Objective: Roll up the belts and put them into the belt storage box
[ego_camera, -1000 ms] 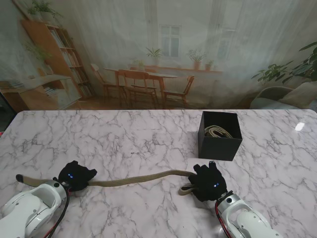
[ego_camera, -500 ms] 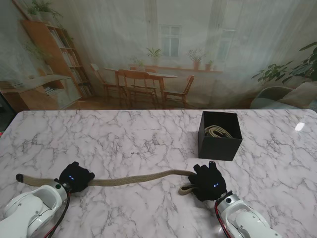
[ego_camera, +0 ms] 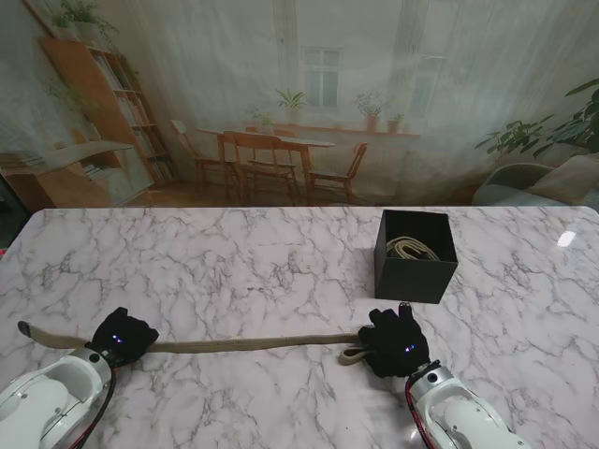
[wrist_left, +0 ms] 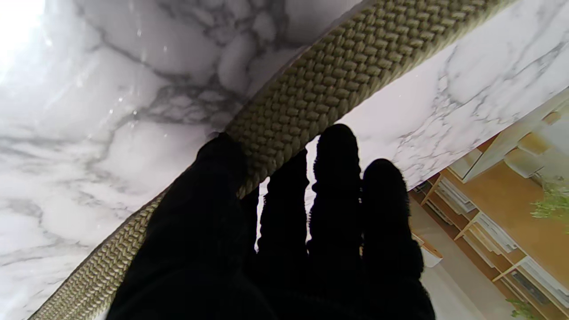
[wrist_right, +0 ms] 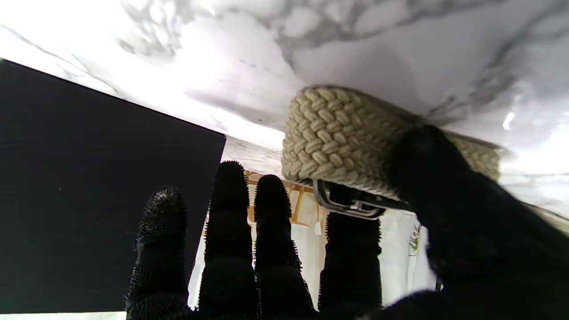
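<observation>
Stand view: a woven tan belt (ego_camera: 253,343) lies stretched flat on the marble desk (ego_camera: 281,271), its long axis running left to right, nearly parallel to the desk's near edge. Its free tail points out past the left robot hand (ego_camera: 122,335) toward the left edge; its buckle end, folded back into a short first turn, sits under the right robot hand (ego_camera: 393,341). The left robot hand holds the strap between its thumb on one side and its fingers on the other. In the right wrist view the thumb (wrist_right: 426,155) holds the folded coil (wrist_right: 338,133) against the index finger while the other fingers stand apart, so the hold is a pinch, not a full grasp. A black storage box (ego_camera: 416,254), already holding one coiled belt (ego_camera: 412,248), stands just beyond the right robot hand, farther from me. Judgement: rolling would proceed leftward along the strap's axis, and the right robot hand is much the nearer to the box.
</observation>
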Robot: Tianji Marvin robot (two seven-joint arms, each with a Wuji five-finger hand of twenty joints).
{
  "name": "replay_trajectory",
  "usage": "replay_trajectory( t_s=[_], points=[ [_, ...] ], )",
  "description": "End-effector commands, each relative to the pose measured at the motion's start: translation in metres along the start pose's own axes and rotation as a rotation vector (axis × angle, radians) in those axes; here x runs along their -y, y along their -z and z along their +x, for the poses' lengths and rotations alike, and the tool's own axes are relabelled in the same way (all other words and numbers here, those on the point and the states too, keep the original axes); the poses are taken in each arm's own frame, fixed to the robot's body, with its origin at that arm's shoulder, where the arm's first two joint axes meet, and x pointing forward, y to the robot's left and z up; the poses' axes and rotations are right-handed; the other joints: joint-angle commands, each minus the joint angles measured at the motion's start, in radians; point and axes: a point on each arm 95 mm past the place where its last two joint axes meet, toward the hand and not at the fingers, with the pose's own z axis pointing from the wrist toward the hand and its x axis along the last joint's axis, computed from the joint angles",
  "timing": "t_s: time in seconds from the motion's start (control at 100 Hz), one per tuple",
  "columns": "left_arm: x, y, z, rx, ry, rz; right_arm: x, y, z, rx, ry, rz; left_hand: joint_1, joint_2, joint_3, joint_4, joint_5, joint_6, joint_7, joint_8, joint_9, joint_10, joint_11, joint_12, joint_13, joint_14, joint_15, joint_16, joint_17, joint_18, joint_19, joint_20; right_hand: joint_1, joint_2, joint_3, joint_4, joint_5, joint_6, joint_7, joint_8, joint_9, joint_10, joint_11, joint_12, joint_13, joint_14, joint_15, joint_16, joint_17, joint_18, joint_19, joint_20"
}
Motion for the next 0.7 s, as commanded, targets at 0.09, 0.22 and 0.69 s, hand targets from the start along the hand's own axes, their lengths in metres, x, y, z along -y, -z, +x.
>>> replay_trajectory(
  t_s=[0.09,0.22,0.69],
  points=[
    [-0.007,0.004,0.000,0.002,0.023,-0.025,0.005,-0.001,0.001,0.030,-0.053,0.013,0.049,0.030,0.006,0.010,0.034,-0.032,0.043,0.014,0.019,-0.002,0.024,-0.005,0.004,0.029,0.026,0.008,-0.013,0.006,0.032,0.012,0.049,0.029,0.027,0.011,0.075,-0.018,0.068,-0.025,0.393,-0.096,-0.085,-0.072,0.252,-0.018,-0.052,-0.022,0.067,0.063,-0.011,-0.035],
    [-0.007,0.004,0.001,-0.004,0.034,-0.024,0.007,-0.003,0.002,0.027,-0.070,0.011,0.047,0.038,0.004,0.011,0.020,-0.032,0.042,0.019,0.002,0.019,0.023,-0.004,-0.005,0.025,0.017,0.005,-0.020,0.006,0.026,0.011,0.040,0.033,0.013,0.008,0.049,-0.054,0.040,0.000,0.658,-0.140,-0.046,-0.023,0.344,-0.098,-0.032,0.018,0.117,0.024,0.020,-0.030],
    [0.003,0.014,-0.007,0.005,0.048,0.115,0.011,-0.008,0.003,-0.050,-0.086,-0.014,-0.082,0.085,-0.093,0.013,-0.075,0.026,-0.162,0.007,-0.179,0.040,0.037,-0.354,-0.108,0.038,-0.122,-0.075,-0.107,0.022,-0.040,0.003,0.080,0.088,0.145,0.135,-0.410,0.168,-0.448,-0.114,0.875,-0.226,0.085,0.070,0.419,-0.178,-0.010,0.043,0.188,-0.045,0.071,-0.037]
  ],
)
